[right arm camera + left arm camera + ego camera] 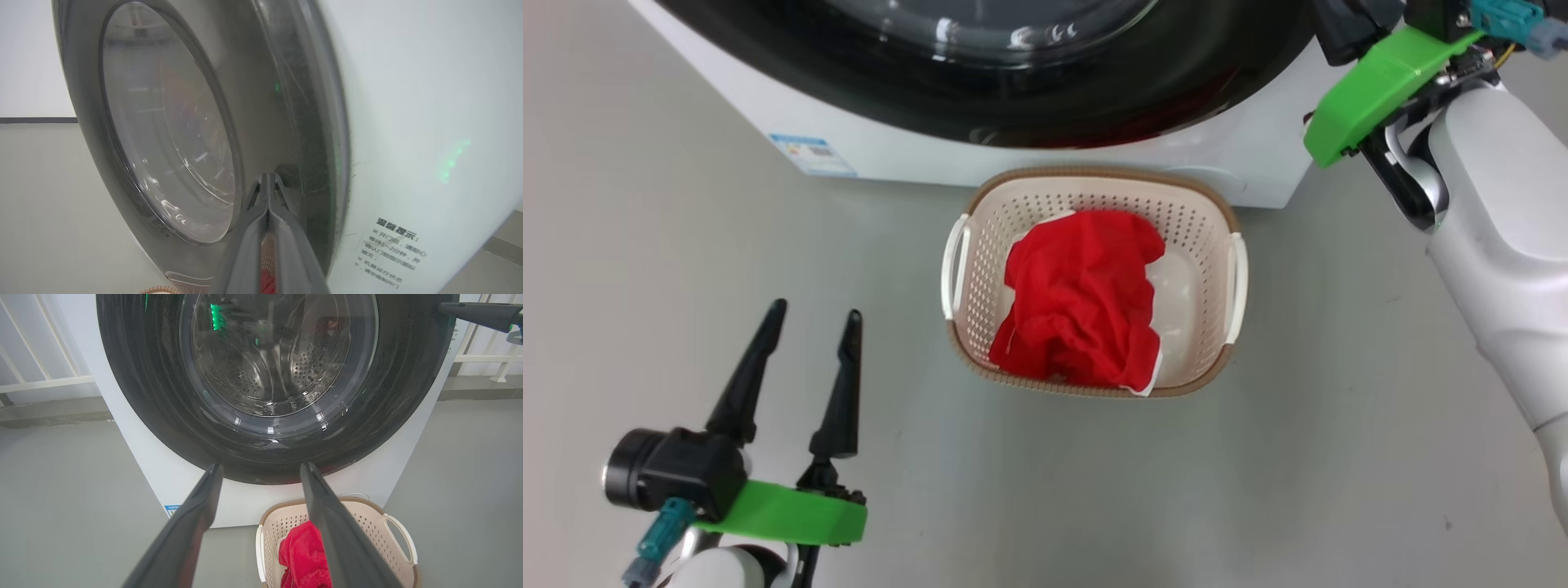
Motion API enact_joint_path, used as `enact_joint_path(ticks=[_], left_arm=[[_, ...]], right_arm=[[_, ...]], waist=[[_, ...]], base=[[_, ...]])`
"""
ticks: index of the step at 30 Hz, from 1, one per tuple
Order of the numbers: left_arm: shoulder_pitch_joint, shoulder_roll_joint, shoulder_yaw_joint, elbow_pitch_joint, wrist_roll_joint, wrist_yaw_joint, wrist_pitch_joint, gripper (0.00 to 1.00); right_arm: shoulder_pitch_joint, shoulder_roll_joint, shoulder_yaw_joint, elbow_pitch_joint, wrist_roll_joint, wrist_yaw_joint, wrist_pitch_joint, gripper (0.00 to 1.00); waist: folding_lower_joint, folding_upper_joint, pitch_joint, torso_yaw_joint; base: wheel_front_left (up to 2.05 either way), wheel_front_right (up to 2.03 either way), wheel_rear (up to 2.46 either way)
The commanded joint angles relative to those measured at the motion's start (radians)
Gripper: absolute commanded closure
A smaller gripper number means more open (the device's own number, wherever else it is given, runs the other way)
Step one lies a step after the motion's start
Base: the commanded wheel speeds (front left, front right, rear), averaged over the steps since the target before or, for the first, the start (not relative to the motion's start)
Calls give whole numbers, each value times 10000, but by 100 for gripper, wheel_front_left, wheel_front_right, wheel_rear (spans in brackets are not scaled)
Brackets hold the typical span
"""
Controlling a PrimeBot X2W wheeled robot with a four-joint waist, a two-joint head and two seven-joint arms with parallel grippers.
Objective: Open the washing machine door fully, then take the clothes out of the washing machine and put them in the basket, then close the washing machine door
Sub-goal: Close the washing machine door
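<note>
Closing the washing machine door [135, 396], clothes [1082, 298] in the basket [1094, 173] below it: right gripper [268, 176] pinched shut, empty, at its rim, left gripper [815, 310] spread, empty; next, probably a latching push.

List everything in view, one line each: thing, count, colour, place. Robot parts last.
washing machine: one, white, behind the basket
washing machine door: one, glossy black rim around clear glass, on the machine's front, looks closed
drum: one, perforated steel, seen through the glass
basket: one, cream with brown rim, on the floor before the machine
clothes: one heap, red with white edges, inside the basket
sticker: one, blue, machine's lower front corner
printed label: one, dark text, white panel beside the door
railing: white, behind the machine
floor: grey
left gripper: one, dark fingers, open, over the floor
right gripper: one, dark fingers, shut, tips at the door's rim
</note>
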Motion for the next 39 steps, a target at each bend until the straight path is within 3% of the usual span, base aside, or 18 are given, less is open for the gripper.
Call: enact_joint_path(ticks=[1,2,3,4,21,33,39], left_arm=[[-100,75,495,-197,-34,-28,-122,0],[-78,41,581,-184,-88,-29,-122,0],[-54,14,626,-159,-136,-31,-122,0],[-29,-10,660,-123,-175,-34,-122,0],[1082,-93,655,181,-751,-55,-122,0],[1905,-46,946,160,-661,-56,-122,0],[2175,-41,1185,98,-649,-57,-122,0]], right_arm=[[146,-73,-333,-294,-20,-216,-55,73],[333,-31,-369,-433,-58,-216,-55,27],[541,2,-392,-586,-114,-216,-55,7],[772,38,-408,-740,-157,-216,-55,0],[5412,559,-1491,-3276,-947,-216,-55,0],[8682,769,-2974,-4931,-1181,-216,-55,0],[9483,899,-3513,-5681,-1285,-216,-55,0]], waist=[[0,-1,-250,-192],[0,-1,-359,-263],[0,-1,-476,-337],[0,-1,-601,-417],[0,-1,-3164,-2189],[0,-1,-4198,-2805],[0,-1,-4411,-3040]], base=[[0,0,0],[0,0,0],[0,0,0],[0,0,0],[0,0,0],[0,0,0],[0,0,0]])
